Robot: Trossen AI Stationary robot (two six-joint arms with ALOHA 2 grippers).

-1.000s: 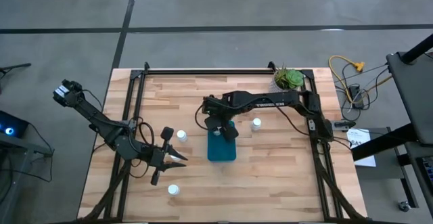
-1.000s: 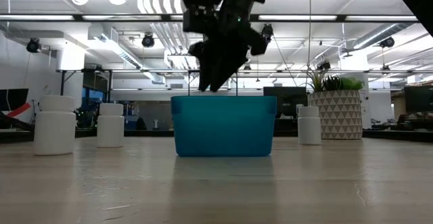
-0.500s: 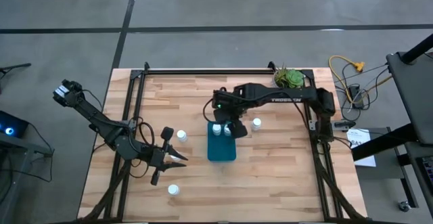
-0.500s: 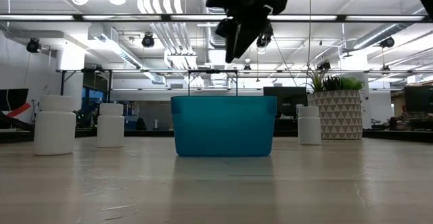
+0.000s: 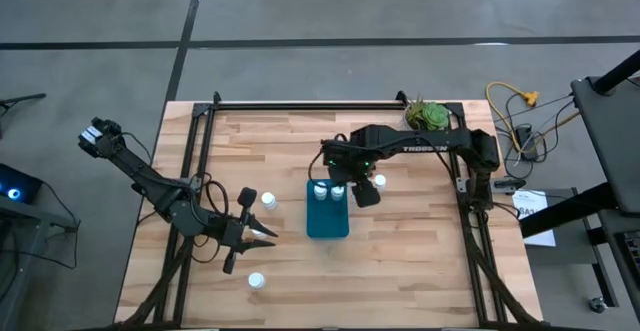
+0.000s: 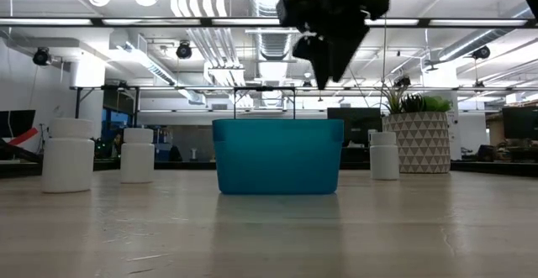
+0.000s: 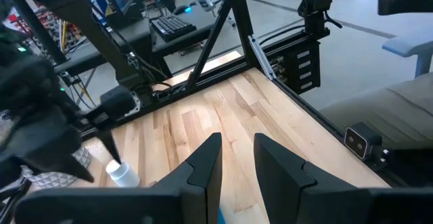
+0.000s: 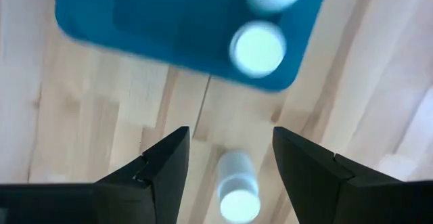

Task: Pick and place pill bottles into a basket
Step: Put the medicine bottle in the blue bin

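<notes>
On the light wooden plank surface (image 5: 400,261), one small white cylindrical pill bottle (image 5: 256,281) is seen nearest, at the left. Just beyond it the left hand (image 5: 262,234) waits, its fingers (image 7: 203,170) apart and empty. Two more white bottles (image 5: 246,196) stand a little farther. At the centre lies the teal-blue rectangular plastic basket (image 5: 327,223), with two bottles (image 5: 320,192) already set in its far end. The right hand (image 8: 226,153) hovers beside that far end, open and empty, above another bottle (image 5: 379,182). The bottles are judged light, rigid and smooth; a grip across the body under the cap is advised. A potted green plant (image 5: 428,116) stands farthest.
</notes>
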